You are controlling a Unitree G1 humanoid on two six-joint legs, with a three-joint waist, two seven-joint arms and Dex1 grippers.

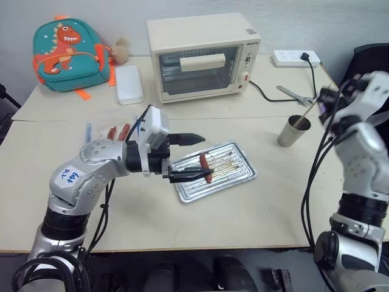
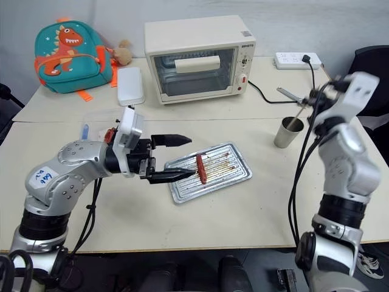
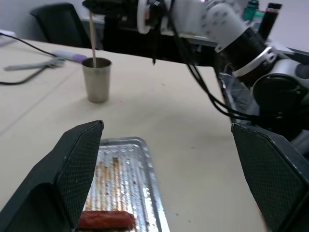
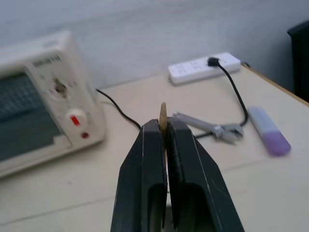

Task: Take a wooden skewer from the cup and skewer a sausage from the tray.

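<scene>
- Skewer-wise: the wooden skewer (image 4: 163, 112) is pinched near its top end between the right gripper (image 4: 164, 126) fingers, which are clamped together on it. Its lower end is down in the cup (image 1: 294, 131), which stands on the table (image 1: 261, 207) beside the tray (image 1: 237, 176).
- Thin pale stick like that is probably super light but snappy, so I'd say pull straight up, no sideways bending.
- Right arm is raised high over the cup, gripper angled a bit upward.
- Left gripper (image 1: 193, 157) hangs level over the tray's near end with fingers spread wide, framing the sausage (image 1: 205, 166), nothing held.
- Sausage looks smooth and glossy, likely soft and slippery, so it'll want bracing at mid-length when poked.
</scene>
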